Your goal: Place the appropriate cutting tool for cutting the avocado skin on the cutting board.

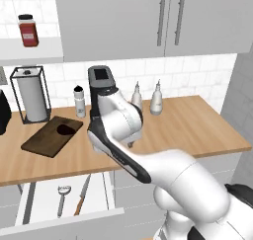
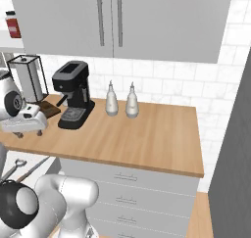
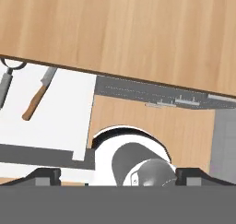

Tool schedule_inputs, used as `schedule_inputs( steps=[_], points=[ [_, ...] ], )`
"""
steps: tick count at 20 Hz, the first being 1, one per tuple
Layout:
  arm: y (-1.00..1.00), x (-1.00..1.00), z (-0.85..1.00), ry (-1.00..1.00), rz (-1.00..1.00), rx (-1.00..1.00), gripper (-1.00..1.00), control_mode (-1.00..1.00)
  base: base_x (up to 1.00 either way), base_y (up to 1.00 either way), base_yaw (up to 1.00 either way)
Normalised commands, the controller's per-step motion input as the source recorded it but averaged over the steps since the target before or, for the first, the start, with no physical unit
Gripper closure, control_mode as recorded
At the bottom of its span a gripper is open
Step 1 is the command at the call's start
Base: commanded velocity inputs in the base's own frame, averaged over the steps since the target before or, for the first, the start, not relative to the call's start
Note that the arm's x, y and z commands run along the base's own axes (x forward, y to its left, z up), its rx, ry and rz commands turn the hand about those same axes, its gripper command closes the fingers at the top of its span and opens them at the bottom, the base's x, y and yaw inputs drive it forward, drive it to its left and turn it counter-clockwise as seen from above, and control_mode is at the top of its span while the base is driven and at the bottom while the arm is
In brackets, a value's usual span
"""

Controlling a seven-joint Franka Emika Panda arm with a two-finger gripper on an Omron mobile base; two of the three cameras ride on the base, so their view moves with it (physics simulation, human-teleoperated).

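Look to the lower left of the left base view: you see the slim knife with the light brown wooden handle and narrow silver blade (image 1: 83, 193) lying in the open white drawer (image 1: 44, 194) below the wooden table (image 1: 188, 125), just beside the all-metal grey peeler with the rounded head (image 1: 62, 198), the two apart. In the hand view you find the same knife (image 3: 38, 93) at the left edge, with the peeler (image 3: 6, 82) farther left. The flat dark brown wooden cutting board (image 1: 52, 135) sits on the table at centre left of the left base view, and the small, nearly black egg-shaped avocado (image 1: 65, 130) rests on its far end. Behind the board stands a paper-towel roll in a wire holder (image 1: 30, 94). The gripper (image 3: 117, 176) has its jaws spread wide and holds nothing; in the right base view you see it (image 2: 27, 127) at the left edge over the table's front edge.
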Motion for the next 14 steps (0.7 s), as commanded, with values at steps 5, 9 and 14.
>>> schedule_inputs(
  steps=[5,9,14],
  points=[
    [0.44,0.02,-0.79,0.05,-0.02,0.12,-1.0,-1.0,0.0,0.0,0.0],
    [0.71,0.23,-0.79,0.14,0.0,0.12,-1.0,-1.0,0.0,0.0,0.0],
    [0.81,0.06,-0.71,0.14,0.0,0.02,-1.0,-1.0,0.0,0.0,0.0]
  ],
)
